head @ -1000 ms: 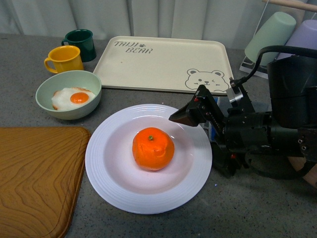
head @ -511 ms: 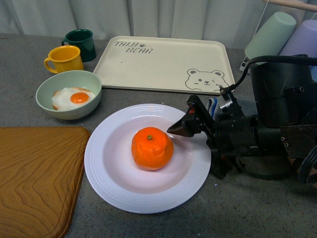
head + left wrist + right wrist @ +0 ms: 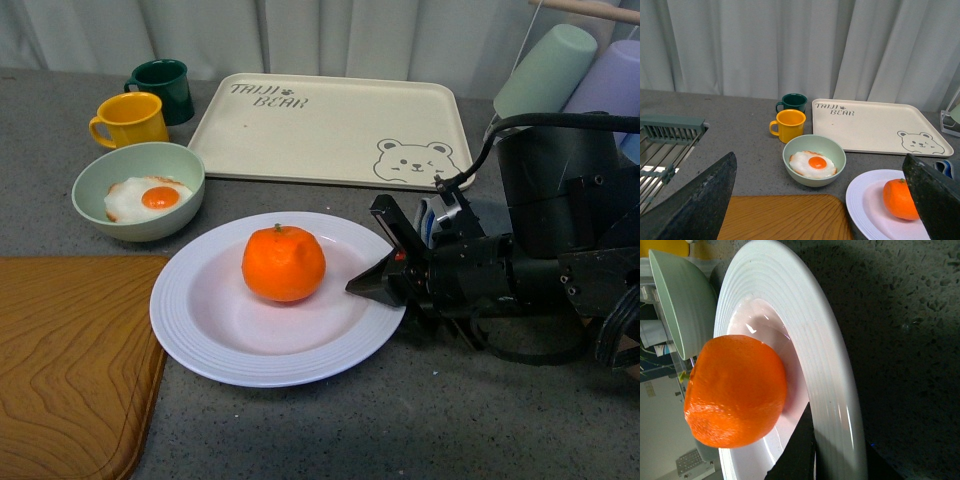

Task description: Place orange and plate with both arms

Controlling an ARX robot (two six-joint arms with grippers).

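Front view: the plate (image 3: 200,330) sits at centre frame on the grey surface (image 3: 400,420), the orange (image 3: 284,263) in its well. Right gripper (image 3: 385,270) jaws clamp the plate's right rim. Left gripper (image 3: 815,200) jaws stand wide apart. Bare surface lies below the plate.

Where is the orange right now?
In the front view, the orange sits on the white plate mid-table, just in front of the egg bowl, left of the right gripper.
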